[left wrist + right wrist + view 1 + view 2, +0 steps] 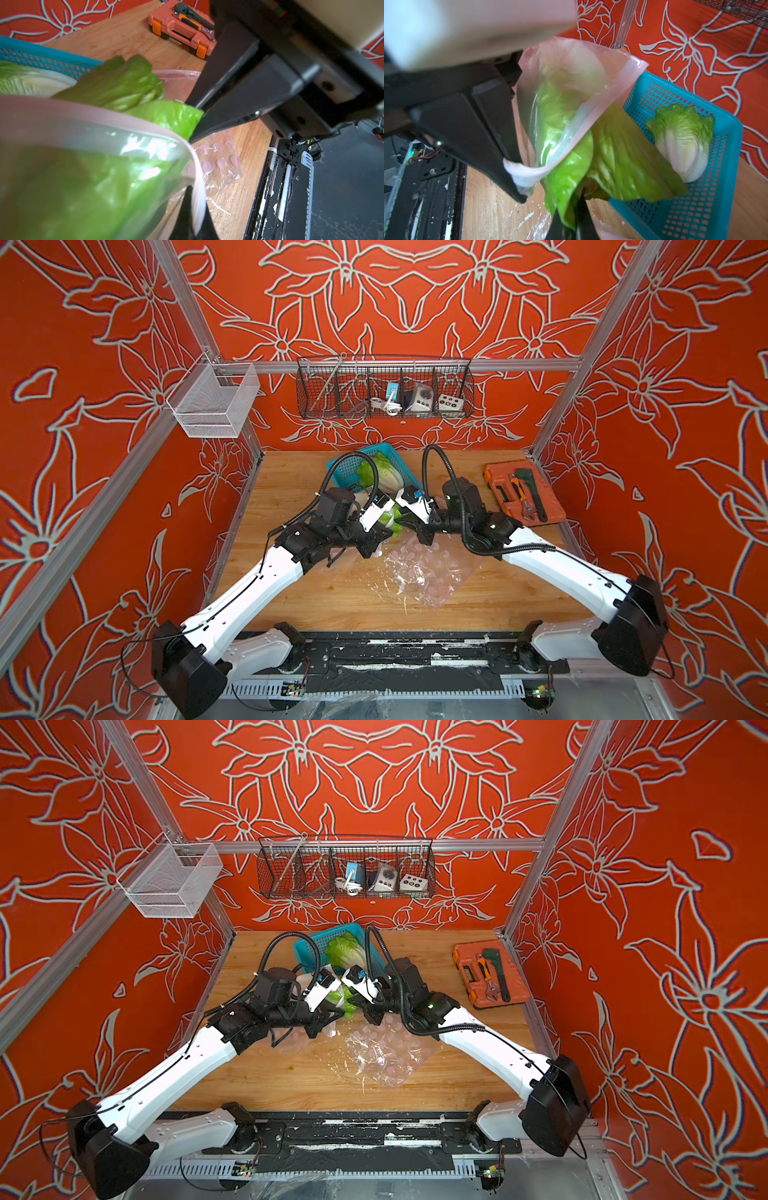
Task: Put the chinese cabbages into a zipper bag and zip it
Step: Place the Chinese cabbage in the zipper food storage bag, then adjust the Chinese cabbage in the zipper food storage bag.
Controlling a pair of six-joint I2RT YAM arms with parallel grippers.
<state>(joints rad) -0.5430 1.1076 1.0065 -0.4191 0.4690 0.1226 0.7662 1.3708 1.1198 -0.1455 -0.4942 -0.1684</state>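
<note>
- The left pincer (197, 215) is clenched on the pink rim of the zipper bag (566, 62), held over the table (492, 203), mouth open.
- One cabbage (554, 108) is seen inside the bag, white base deepest.
- The same cabbage (623, 162), at the mouth, is clamped by its leaf tips in the right pincer (572, 220); such soft leaves are judged tear-prone, so the firm ribbed base is the better hold.
- The second cabbage (683, 143) lies in the blue basket (685, 207).
</note>
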